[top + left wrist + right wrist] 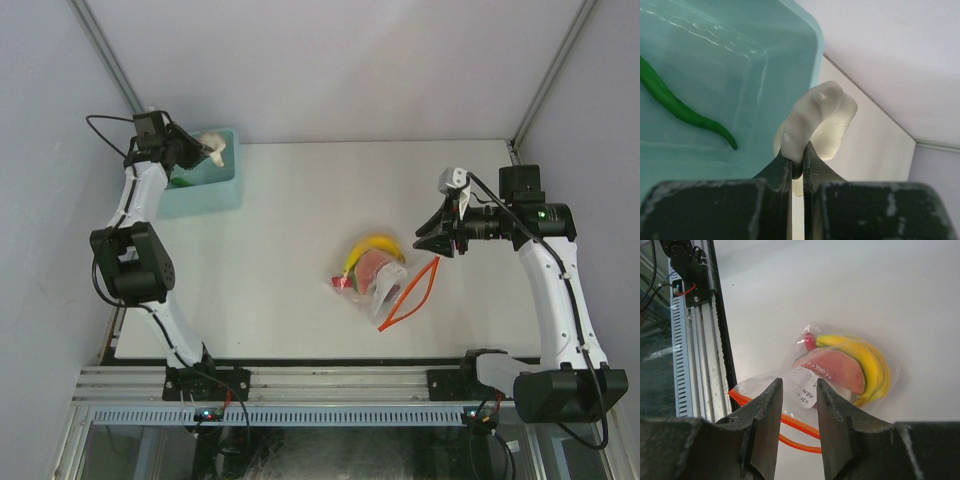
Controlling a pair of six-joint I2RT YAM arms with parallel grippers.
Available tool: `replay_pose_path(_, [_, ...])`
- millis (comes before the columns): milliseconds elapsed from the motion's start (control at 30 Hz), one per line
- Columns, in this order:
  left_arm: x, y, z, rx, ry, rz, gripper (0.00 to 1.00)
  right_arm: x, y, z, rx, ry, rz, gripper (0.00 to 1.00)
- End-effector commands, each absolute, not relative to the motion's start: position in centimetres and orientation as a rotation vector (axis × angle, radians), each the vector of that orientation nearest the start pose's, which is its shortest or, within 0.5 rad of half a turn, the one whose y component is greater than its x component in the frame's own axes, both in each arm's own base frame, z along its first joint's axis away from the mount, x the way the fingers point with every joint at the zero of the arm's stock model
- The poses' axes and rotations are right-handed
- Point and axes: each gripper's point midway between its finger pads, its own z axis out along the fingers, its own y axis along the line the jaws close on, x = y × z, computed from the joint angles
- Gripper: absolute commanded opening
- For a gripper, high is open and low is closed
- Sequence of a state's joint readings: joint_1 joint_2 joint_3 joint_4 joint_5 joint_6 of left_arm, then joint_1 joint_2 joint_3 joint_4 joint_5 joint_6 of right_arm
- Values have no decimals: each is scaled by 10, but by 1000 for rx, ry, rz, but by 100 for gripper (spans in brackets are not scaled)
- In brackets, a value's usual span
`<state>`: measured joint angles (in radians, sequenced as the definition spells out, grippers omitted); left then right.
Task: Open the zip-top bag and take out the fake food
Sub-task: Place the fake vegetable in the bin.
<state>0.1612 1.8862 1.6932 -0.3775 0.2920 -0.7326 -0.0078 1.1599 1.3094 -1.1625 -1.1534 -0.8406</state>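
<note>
Your left fingers (781,172) were clenched on a white piece (815,120) at the bin (715,55) rim. The bag (375,282) lay on the tabletop (300,200) just left of your right fingers (765,415), parted but not empty, its orange zip edge (412,292) facing them.

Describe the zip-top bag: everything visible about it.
The zip-top bag is clear, crinkled plastic with a white printed label and an orange zip strip, parted into an open loop. It lies flat on the white table, holding a yellow banana and a pink-red wedge. Nothing grips it; the right pincer hangs open near it.
</note>
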Motion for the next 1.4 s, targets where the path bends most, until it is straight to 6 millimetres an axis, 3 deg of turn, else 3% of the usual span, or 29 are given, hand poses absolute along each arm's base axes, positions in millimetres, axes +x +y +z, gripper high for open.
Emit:
replay_pose_path(0, [554, 31, 239, -770, 2009, -549, 7, 219, 145, 293, -1147, 1673, 949, 33])
replay_pose_path(133, [565, 40, 235, -788, 2017, -502, 20, 219, 144, 292, -1142, 1677, 945, 33])
replay_pose_path(200, [569, 43, 232, -799, 2026, -491, 33, 219, 144, 293, -1142, 1676, 942, 33])
replay_pose_path(267, [573, 45, 231, -778, 2041, -466, 50, 219, 143, 293, -1139, 1678, 939, 33])
replay_pose_path(333, [575, 48, 232, -773, 2039, -450, 97, 219, 142, 293, -1139, 1677, 936, 33])
replay_pose_path(367, [576, 49, 235, -770, 2032, -441, 100, 219, 142, 293, -1138, 1679, 933, 33])
replay_pose_path(567, [572, 54, 252, -729, 2005, -398, 100, 219, 141, 292, -1135, 1682, 929, 33])
replay_pose_path(767, [554, 53, 290, -626, 1932, -368, 100, 218, 141, 293, -1139, 1678, 934, 33])
replay_pose_path(1033, [511, 31, 334, -429, 1814, -361, 100, 210, 143, 294, -1170, 1642, 943, 33])
replay_pose_path(1167, [486, 12, 345, -297, 1760, -317, 100, 204, 144, 293, -1197, 1623, 944, 33])
replay_pose_path(1367, [445, -11, 385, -139, 1607, -290, 100, 196, 144, 291, -1246, 1597, 934, 33])
